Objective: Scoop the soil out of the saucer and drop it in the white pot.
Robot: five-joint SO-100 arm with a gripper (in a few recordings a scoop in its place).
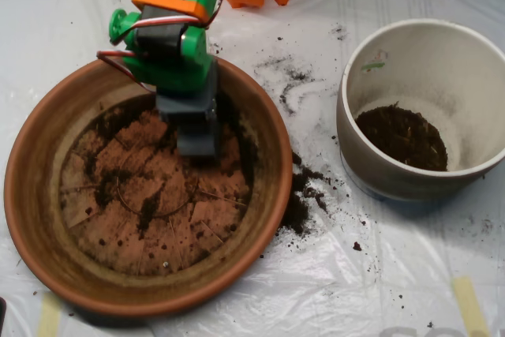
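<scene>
Green-and-orange robot arm (170, 29) reaches from the upper left, its grey clamshell scoop (193, 128) closing, low inside the wide grooved terracotta saucer (35, 219). Dark crumbly soil (401, 137) sits in the cream-white ceramic pot (379, 175) at right; more litters the glossy white plastic sheet (379, 274).

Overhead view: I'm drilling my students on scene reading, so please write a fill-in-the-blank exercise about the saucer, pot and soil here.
1. The scoop is down inside the ____.
2. The largest heap of soil lies inside the ____ pot.
3. Spilled soil lies on the plastic sheet between the saucer and the ____.
4. In the picture, the pot stands to the ____ of the saucer.

Missing words: saucer; white; pot; right
</scene>
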